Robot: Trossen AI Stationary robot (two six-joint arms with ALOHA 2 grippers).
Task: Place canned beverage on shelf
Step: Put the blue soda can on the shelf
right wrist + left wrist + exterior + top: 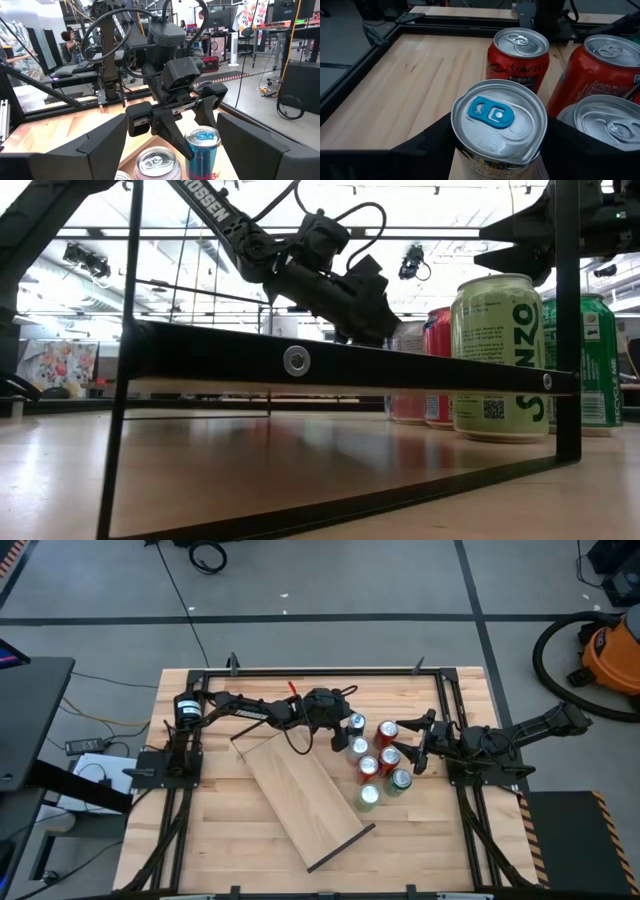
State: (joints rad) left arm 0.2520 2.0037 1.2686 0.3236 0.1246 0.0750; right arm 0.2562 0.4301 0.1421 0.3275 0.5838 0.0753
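A slim can with a blue tab (pixel 497 120) stands upright at the far left of a cluster of cans (pixel 378 760), and my left gripper (pixel 352 726) is shut on it. The same can (pixel 202 150) shows in the right wrist view, with the left gripper's fingers on either side of it. The shelf (pixel 300 795), a pale plank, stands slantwise on the tabletop on its black rod frames (pixel 115 430), nearer the front than the cans. My right gripper (pixel 412 743) waits open just right of the cluster. My left gripper pinches the blue-tab can between its two fingers, on opposite sides of the can's wall just below the rim (pixel 457 145). The fingers (pixel 177 137) come from the table's left, slanting a little downward. The can stays upright; its base is hidden.
Red cans (pixel 517 55) (pixel 600 80) and a silver-topped can (pixel 607 120) stand close beside the held one. Two green cans (pixel 500 360) (pixel 598 360) stand at the cluster's near side. A black frame (pixel 300 672) runs along the table's edges.
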